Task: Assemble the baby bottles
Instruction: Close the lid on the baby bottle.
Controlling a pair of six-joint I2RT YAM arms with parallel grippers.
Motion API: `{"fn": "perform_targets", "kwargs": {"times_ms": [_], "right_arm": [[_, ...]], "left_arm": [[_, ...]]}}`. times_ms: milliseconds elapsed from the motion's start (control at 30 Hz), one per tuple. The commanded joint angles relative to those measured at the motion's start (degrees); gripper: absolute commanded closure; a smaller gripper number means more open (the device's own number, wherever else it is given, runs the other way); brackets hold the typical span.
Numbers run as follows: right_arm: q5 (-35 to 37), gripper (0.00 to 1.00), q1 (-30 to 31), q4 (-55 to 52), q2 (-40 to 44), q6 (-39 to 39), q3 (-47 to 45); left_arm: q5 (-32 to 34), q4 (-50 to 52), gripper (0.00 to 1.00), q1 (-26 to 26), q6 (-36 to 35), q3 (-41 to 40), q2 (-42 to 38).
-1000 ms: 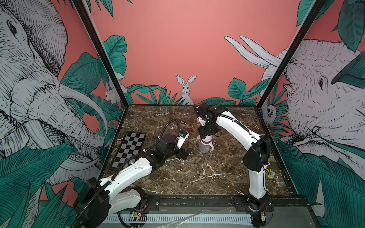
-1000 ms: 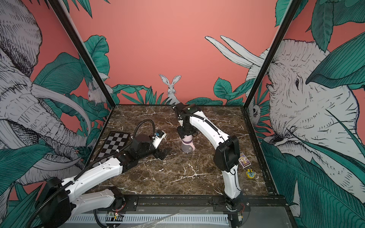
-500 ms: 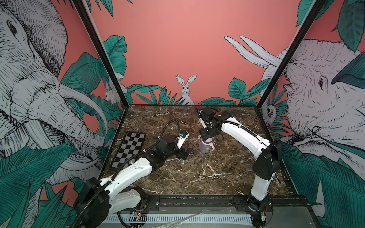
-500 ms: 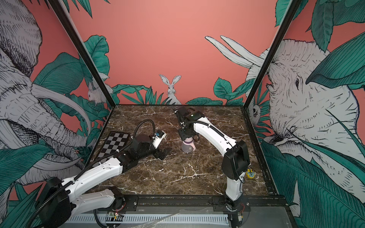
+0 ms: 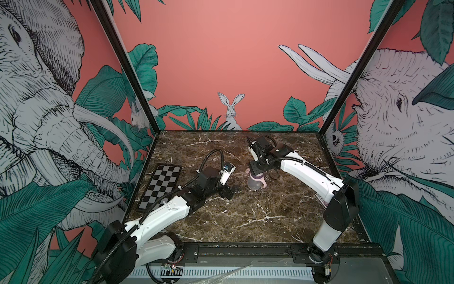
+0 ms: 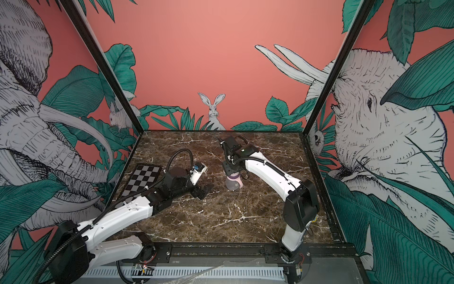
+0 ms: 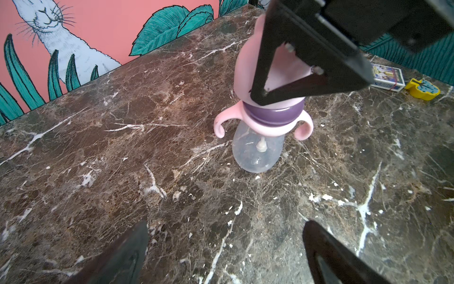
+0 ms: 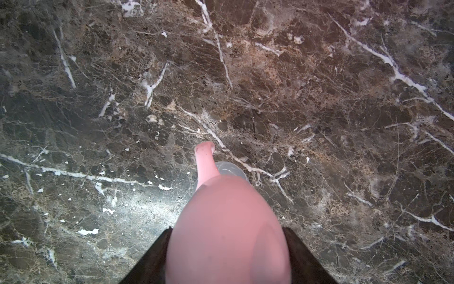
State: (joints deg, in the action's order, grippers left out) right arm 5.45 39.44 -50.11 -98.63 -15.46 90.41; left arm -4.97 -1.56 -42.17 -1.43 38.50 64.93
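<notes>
Now right end effector (image 5: 255,170) clamps pink dome cap (image 7: 245,64) on purple collar (image 7: 272,114); clear bottle body (image 7: 255,152) upright on bench (image 7: 122,172). Left end effector (image 7: 226,225) spread wide, empty, near bottle.

pink cap (image 8: 228,233) blurred, cut off at edge, small box (image 7: 387,76) print unreadable

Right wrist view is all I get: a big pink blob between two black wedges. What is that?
Observer: A pink dome cap, sitting on the purple collar of a baby bottle; the right gripper clamps it.
Visitor: Is the bottle standing?
Observer: Yes, its clear body stands upright on the marble table.
Visitor: And the other arm?
Observer: The left gripper lies wide open, apart from the bottle, holding nothing.
</notes>
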Motion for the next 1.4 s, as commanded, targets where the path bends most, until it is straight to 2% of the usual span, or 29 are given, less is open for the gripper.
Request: {"fn": "perform_targets", "kwargs": {"times_ms": [0, 467, 967, 1300, 1367], "right_arm": [[0.1, 0.41, 0.1, -2.7, 0.5, -0.8, -1.8], [0.5, 0.37, 0.9, 2.7, 5.0, 0.7, -6.6], [2.6, 0.36, 1.8, 1.2, 1.7, 1.2, -6.1], [2.1, 0.35, 2.0, 3.8, 2.1, 1.1, -10.7], [2.1, 0.4, 2.0, 3.5, 1.7, 1.1, -10.4]], "left_arm": [[0.1, 0.3, 0.01, 0.4, -0.7, 0.5, 0.1], [0.2, 0.3, 0.01, 0.4, -0.7, 0.8, 0.4], [0.2, 0.2, 0.01, 0.4, -1.1, 1.1, 0.9], [0.0, 0.0, 0.01, 0.4, -1.0, 1.2, 1.2], [-0.1, 0.0, 0.01, 0.4, -1.0, 1.3, 1.3]]}}
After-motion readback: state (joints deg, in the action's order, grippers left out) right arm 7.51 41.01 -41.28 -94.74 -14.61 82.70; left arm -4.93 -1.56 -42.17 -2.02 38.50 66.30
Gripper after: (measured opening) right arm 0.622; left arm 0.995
